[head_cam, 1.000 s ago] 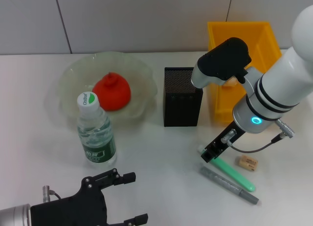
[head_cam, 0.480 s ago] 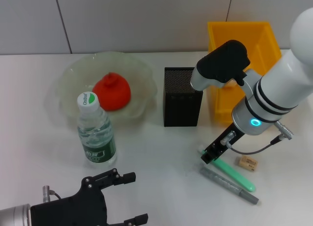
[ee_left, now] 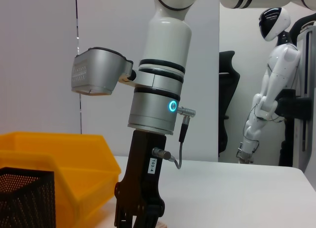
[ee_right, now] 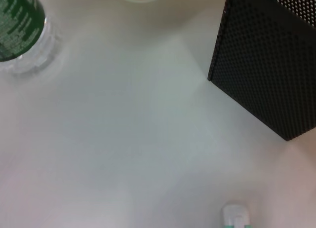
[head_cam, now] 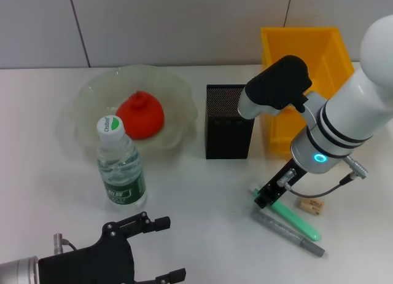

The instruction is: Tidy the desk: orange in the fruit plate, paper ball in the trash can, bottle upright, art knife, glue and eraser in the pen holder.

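White table (head_cam: 202, 192) seen from the head. Right pincer (head_cam: 265, 198) hangs low over the far end of the green glue stick (head_cam: 296, 217); whether its jaws are open or closed cannot be told. Grey art knife (head_cam: 287, 233) lies just near of the glue, the eraser (head_cam: 310, 205) just right. Black pen holder (head_cam: 229, 122) stands left of the yellow bin (head_cam: 301, 81). Orange (head_cam: 140, 115) rests in the glass plate (head_cam: 86, 102); bottle (head_cam: 120, 166) stands upright. Left pincer (head_cam: 156, 247), jaws apart, sits at the near-left edge.

A robotics lab, by the look of it; a white humanoid robot (ee_left: 269, 85) stands at the right of the left wrist view; a plain white table (head_cam: 202, 192) meets grey panelled walls (head_cam: 178, 26).
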You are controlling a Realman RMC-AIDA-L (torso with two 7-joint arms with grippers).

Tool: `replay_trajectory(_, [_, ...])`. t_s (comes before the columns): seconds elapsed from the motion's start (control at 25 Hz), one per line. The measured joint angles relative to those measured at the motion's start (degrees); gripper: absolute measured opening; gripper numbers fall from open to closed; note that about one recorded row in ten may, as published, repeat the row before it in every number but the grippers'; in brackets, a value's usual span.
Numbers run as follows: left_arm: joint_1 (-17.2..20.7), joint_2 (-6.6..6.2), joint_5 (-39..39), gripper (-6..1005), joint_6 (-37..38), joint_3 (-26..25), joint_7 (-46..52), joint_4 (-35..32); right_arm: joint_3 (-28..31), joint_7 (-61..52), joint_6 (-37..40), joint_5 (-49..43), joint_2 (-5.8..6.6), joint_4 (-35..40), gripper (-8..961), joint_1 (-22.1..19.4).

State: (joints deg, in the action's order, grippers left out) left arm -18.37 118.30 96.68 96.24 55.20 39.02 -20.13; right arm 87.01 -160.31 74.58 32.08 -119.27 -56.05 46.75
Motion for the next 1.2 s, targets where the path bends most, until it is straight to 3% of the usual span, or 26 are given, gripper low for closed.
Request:
replay_trajectory(0.24, [0.0,0.09,0.05,809,0.0,0.09,0.01,0.0,0.0,0.74,-0.61,0.43,0.0,0.48,314,-0.03])
replay_trajectory(0.76, [0.0,0.09,0.1,808,0.0,0.43,0.0,0.09,0.52,2.98,-0.47,2.93,0.07,-0.79,176,-0.49])
replay_trajectory(1.0, [-0.04,0.09,0.1,809,0.0,0.45,0.0,0.09,2.28,3.4,3.19,2.89,0.34,-8.16,168,-2.29])
replay_trajectory(1.2, [-0.31,0.07,0.1,809,0.02,0.44,0.45,0.09,10.5,7.16,10.33,6.29,0.39,-15.69,171,-3.44])
